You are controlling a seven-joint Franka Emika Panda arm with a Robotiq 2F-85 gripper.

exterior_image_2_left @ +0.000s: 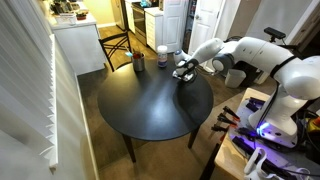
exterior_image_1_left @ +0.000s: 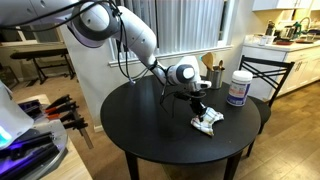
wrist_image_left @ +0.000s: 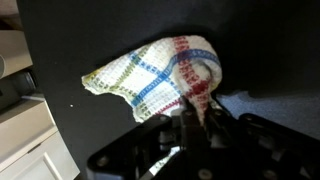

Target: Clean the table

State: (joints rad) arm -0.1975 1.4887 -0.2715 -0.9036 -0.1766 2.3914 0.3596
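Observation:
The round black table [exterior_image_1_left: 150,125] fills both exterior views [exterior_image_2_left: 150,105]. A white cloth with blue, red and yellow checks [exterior_image_1_left: 208,121] lies crumpled on its top near the edge. My gripper [exterior_image_1_left: 198,105] hangs just over it and is shut on a pinched-up fold of the cloth [wrist_image_left: 170,75], seen in the wrist view between the black fingers [wrist_image_left: 195,115]. The rest of the cloth spreads on the tabletop. In an exterior view the gripper [exterior_image_2_left: 185,72] covers most of the cloth.
A white canister with a blue label [exterior_image_1_left: 238,88] and a silver metal cup with wooden utensils [exterior_image_1_left: 213,72] stand on the table's far side. A black chair [exterior_image_1_left: 262,75] stands beyond. A white kitchen counter [exterior_image_2_left: 75,40] and tool clutter [exterior_image_1_left: 60,110] flank the table.

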